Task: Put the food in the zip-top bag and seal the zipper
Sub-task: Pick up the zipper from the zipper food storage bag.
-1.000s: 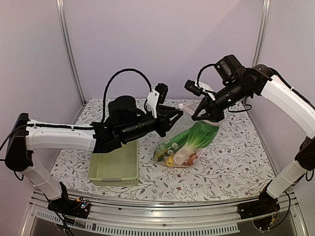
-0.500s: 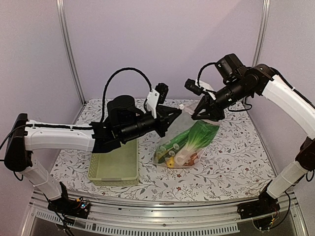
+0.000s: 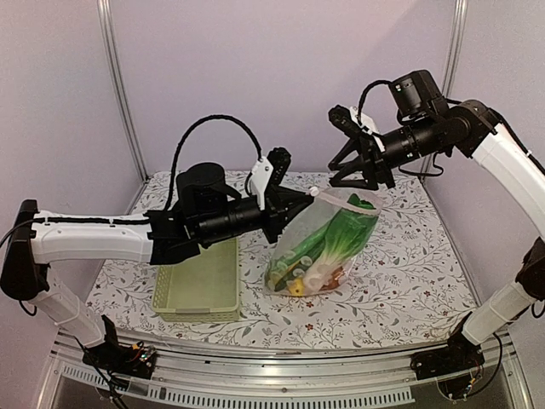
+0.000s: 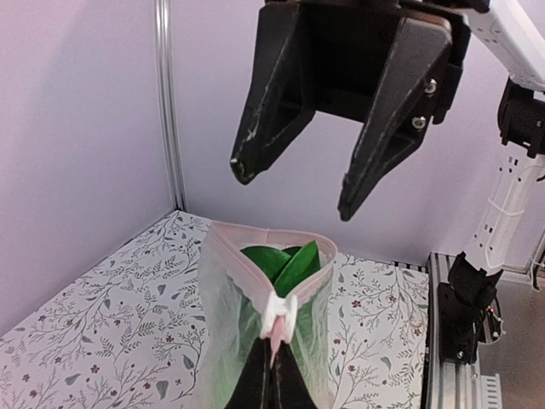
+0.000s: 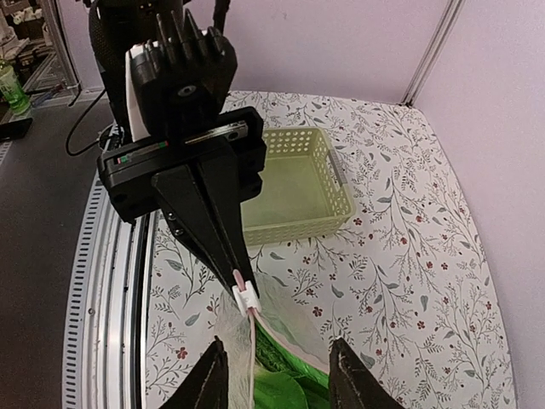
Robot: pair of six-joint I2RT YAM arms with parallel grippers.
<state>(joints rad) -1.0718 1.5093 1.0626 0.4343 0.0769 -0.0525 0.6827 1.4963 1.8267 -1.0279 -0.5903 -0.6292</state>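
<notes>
While the left gripper (image 3: 308,195) pinches one end of the zipper (image 4: 241,269), the right gripper (image 4: 295,192) hangs just above the mouth, jaws parted, touching nothing. The zip-top bag (image 3: 319,251) stands just right of the green basket (image 3: 197,294) — food (image 3: 345,232) inside, long axis tilted, mouth up and rightward — with flowered table (image 3: 417,273) stretching beyond to the right edge.
</notes>
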